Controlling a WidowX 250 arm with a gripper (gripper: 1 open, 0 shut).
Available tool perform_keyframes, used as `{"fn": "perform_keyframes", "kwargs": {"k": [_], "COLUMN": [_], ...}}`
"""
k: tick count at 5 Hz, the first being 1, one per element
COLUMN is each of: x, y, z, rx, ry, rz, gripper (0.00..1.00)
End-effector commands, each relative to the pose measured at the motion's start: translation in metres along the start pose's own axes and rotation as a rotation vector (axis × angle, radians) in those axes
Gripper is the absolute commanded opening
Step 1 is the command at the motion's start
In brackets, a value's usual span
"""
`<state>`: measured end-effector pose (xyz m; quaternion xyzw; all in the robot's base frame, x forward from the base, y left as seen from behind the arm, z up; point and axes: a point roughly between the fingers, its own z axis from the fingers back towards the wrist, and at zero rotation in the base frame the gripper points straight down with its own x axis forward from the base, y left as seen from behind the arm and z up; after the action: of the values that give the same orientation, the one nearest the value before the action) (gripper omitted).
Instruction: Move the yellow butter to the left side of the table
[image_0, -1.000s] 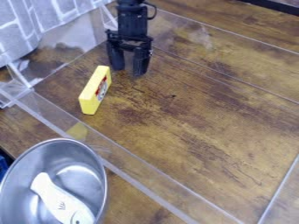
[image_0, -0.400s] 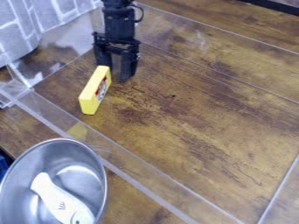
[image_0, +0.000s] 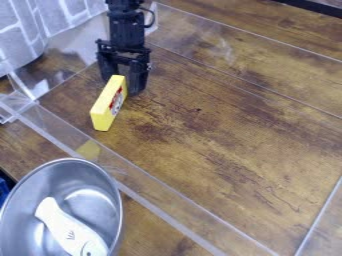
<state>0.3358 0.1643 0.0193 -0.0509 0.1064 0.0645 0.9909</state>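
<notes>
dark wooden table (image_0: 241, 120), grey brick wall (image_0: 34, 25)

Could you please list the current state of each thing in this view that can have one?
gripper: open, fingers pointing down, just above the far end of the butter
yellow butter: standing on its narrow edge on the table, not gripped
metal bowl: upright, holding a white object
white object: lying inside the bowl

table (image_0: 254, 120): worn wood (glossy) | bowl (image_0: 40, 190): shiny metal | butter (image_0: 107, 103): yellow pkg, matt

Butter (image_0: 108, 104) on table (image_0: 241, 110); end effector (image_0: 120, 80) behind it; bowl (image_0: 60, 210) at front-left.
</notes>
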Motion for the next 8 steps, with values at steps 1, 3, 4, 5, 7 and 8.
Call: {"fn": "perform_keyframes", "kwargs": {"k": [1, 3, 4, 5, 7, 8], "x": [-0.0152, -0.02, -0.0208, -0.0218, -0.0233, -0.0241], "y": [0.0154, 0.0235, 0.0241, 0.0245, 0.0242, 0.0237], "z": [0.0026, 0.0006, -0.0009, -0.001, -0.0028, -0.003], "rx": [-0.005, -0.016, -0.022, -0.029, -0.042, -0.049], "ry": [-0.012, 0.018, 0.033, 0.047, 0.072, 0.084], "rz": [0.026, 0.05, 0.056, 0.062, 0.071, 0.075], "gripper": [1.0, 1.0, 1.0, 1.0, 1.0, 1.0]}}
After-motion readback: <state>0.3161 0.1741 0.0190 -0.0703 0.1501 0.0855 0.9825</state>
